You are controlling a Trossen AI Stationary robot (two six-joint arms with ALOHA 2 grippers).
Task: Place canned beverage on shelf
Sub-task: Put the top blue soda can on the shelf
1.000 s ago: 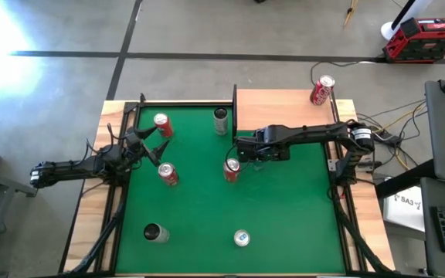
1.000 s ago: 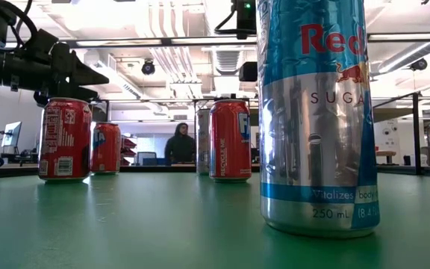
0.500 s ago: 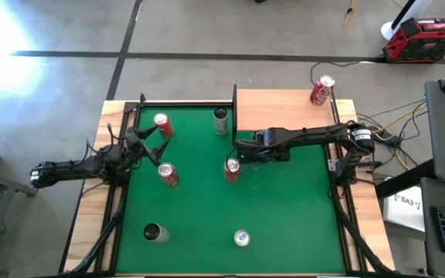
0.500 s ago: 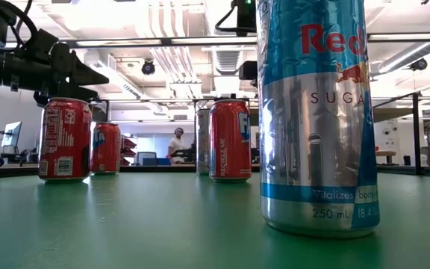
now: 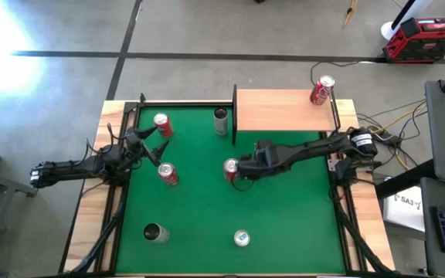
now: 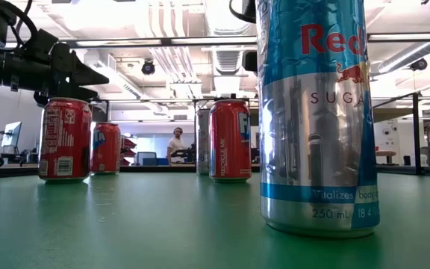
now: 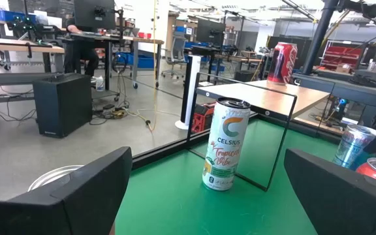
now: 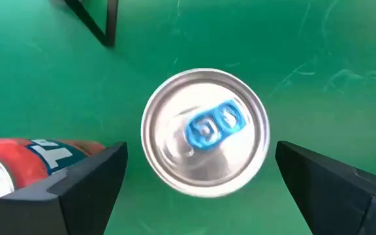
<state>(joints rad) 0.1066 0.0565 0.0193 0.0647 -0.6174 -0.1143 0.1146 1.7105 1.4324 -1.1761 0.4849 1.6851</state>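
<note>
The shelf, a light-wood board with black rails, stands at the table's far right. One red can stands upright near its far right corner. My right gripper is open and slants down over the green mat on the shelf's near side, beside an upright red can. The right wrist view looks straight down on a can with a silver top and blue tab. It stands on the mat between my two fingers, which touch nothing. My arm hides it in the high view. My left gripper waits open at the left.
More cans stand upright on the mat. A tall white one is by the shelf's left rail, and two red ones are near my left gripper. A dark one and a blue-silver one stand toward the near edge.
My right gripper has turned a little, almost in place. It still hangs next to the red can in the middle of the mat. None of the cans in view has shifted.
</note>
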